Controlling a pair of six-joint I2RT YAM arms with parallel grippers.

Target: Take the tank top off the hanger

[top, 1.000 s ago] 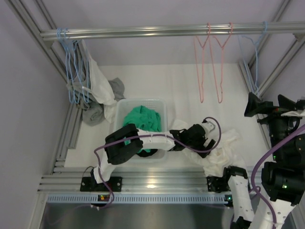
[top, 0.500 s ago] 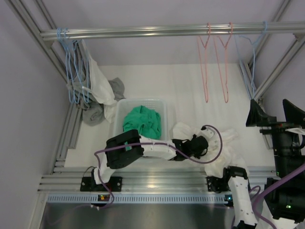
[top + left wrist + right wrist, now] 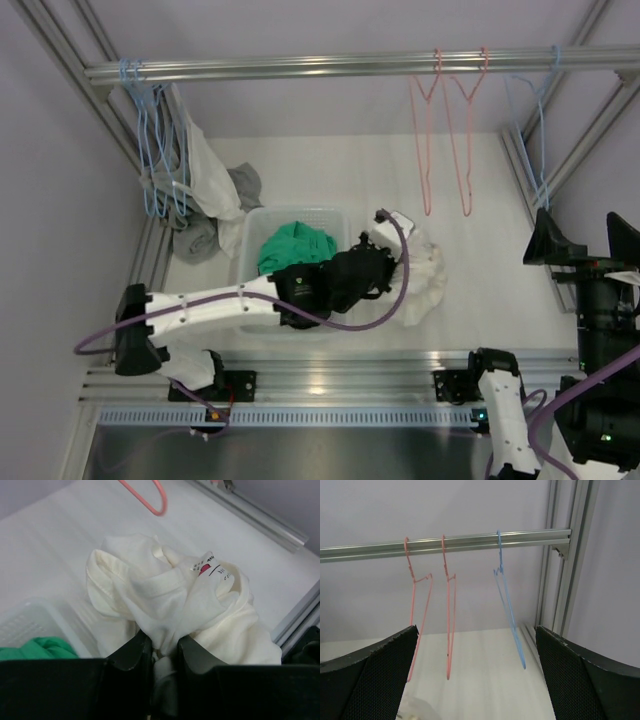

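Observation:
The white tank top (image 3: pixel 428 278) is a bunched heap on no hanger, right of the basket; its label shows in the left wrist view (image 3: pixel 175 590). My left gripper (image 3: pixel 385 255) (image 3: pixel 162 645) is shut on a fold of it, cloth pinched between the black fingers (image 3: pixel 131 652). Two bare pink hangers (image 3: pixel 425 130) (image 3: pixel 415 625) and a bare blue hanger (image 3: pixel 538 120) (image 3: pixel 509 615) dangle from the rail (image 3: pixel 300 68). My right gripper (image 3: pixel 587 245) (image 3: pixel 476 630) stands open and empty at the far right, facing those hangers.
A clear plastic basket (image 3: pixel 290 212) holds a green garment (image 3: pixel 298 250) left of the tank top. Blue hangers with white and grey garments (image 3: pixel 190 175) hang at the rail's left end. Aluminium frame posts (image 3: pixel 585 130) line the sides.
My left gripper shut on the tank top at the front right and carried it up and toward the middle, beside the basket. My right arm stayed at the right edge.

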